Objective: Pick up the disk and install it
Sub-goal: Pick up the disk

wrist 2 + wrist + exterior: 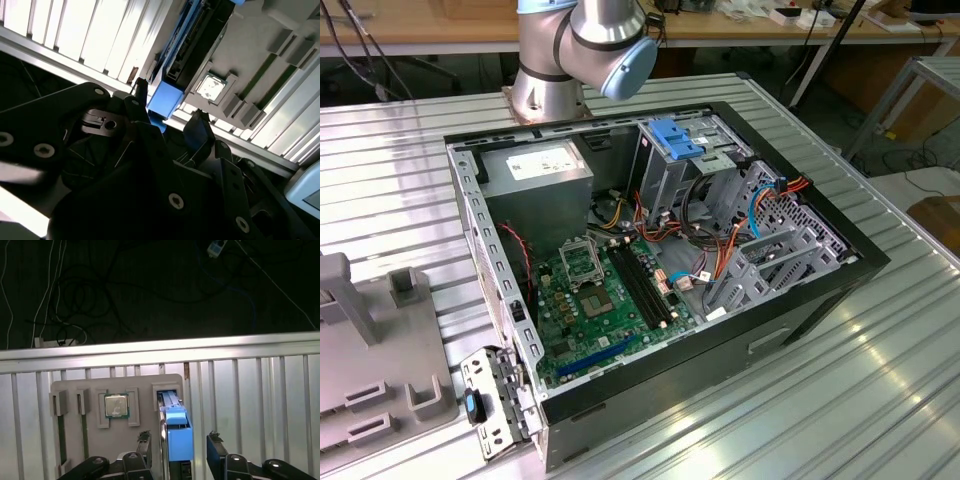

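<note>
Fingers (216, 446) of the black gripper (180, 439) are spread astride the blue-railed dark rectangular disk (178, 427). It is slotted in a grey plastic tray (90, 384).

Blue, grey and silver are seen.
The disk (176, 426) is edged in bright blue; the tray (115, 440) is plain grey, the bench (250, 390) ribbed silver, the gripper (179, 436) black.

Silver arm (552, 60) with pale-blue joint cap (630, 65); black gripper (180, 439), seemingly screw-studded.
</note>
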You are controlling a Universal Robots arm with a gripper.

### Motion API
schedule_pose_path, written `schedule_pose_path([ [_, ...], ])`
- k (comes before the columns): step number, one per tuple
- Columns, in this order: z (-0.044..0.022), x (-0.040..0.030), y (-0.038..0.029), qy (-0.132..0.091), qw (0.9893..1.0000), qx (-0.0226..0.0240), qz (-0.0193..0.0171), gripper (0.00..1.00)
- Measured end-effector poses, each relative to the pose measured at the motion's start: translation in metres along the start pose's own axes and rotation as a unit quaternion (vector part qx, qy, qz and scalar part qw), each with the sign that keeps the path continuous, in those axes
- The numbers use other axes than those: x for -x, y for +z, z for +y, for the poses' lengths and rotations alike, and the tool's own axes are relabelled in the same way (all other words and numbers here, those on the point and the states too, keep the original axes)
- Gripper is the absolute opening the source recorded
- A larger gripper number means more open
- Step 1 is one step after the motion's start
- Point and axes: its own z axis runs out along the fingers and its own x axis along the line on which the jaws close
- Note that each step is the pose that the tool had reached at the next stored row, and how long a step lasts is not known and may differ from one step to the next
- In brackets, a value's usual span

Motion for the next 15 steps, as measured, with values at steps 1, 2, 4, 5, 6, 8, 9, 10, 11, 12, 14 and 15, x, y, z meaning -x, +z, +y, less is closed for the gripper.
schedule_pose_path([
  [1, 0.0002, -0.0001, 0.0013, 0.000, 1.0000, -0.0005, 0.0002, 0.56],
  [2, 0.0003, -0.0001, 0.0027, 0.000, 1.0000, -0.0005, 0.0003, 0.56],
  [4, 0.0004, -0.0002, 0.0068, 0.000, 1.0000, -0.0005, 0.0004, 0.64],
  [5, 0.0005, -0.0002, 0.0093, 0.000, 1.0000, -0.0005, 0.0004, 0.64],
  [6, 0.0005, -0.0003, 0.0111, 0.000, 1.0000, -0.0006, 0.0004, 0.64],
  [8, 0.0005, -0.0004, 0.0149, 0.000, 1.0000, -0.0006, 0.0003, 0.64],
  [9, 0.0006, -0.0004, 0.0166, 0.000, 1.0000, -0.0006, 0.0003, 0.64],
  [10, 0.0006, -0.0005, 0.0190, 0.000, 1.0000, -0.0005, 0.0003, 0.64],
  [11, 0.0007, -0.0008, 0.0215, 0.000, 1.0000, -0.0006, 0.0003, 0.64],
  [12, 0.0007, -0.0010, 0.0229, 0.000, 1.0000, -0.0006, 0.0003, 0.64],
  [14, 0.0007, -0.0012, 0.0260, 0.000, 1.0000, -0.0005, 0.0004, 0.64],
  [15, 0.0007, -0.0012, 0.0275, 0.000, 1.0000, -0.0005, 0.0003, 0.64],
])
